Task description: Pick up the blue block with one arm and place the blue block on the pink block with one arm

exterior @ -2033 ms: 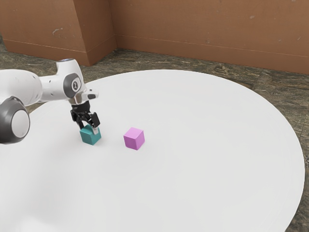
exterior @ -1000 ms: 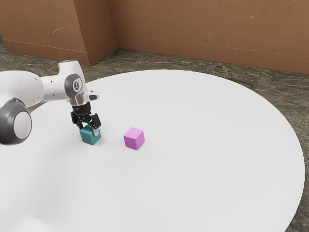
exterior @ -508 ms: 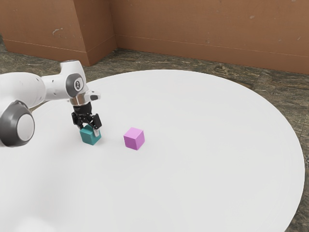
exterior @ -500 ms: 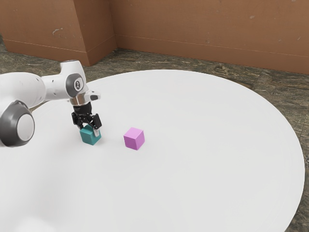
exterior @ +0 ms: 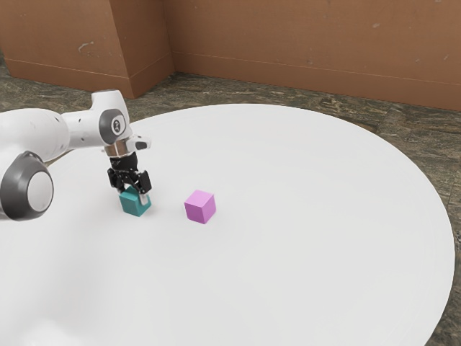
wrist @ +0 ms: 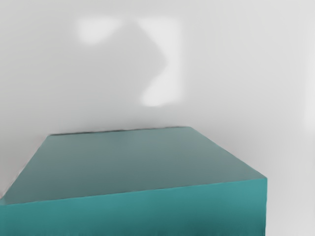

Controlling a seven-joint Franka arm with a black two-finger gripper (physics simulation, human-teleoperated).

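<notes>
Blue block: pinched from two sides at its top by the claw, low over the table, ready for lifting. Pink block: near, apart, top bare for stacking.

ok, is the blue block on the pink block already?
No, the blue block stands on the white table, apart from the pink block and to the exterior view's left of it.
</notes>
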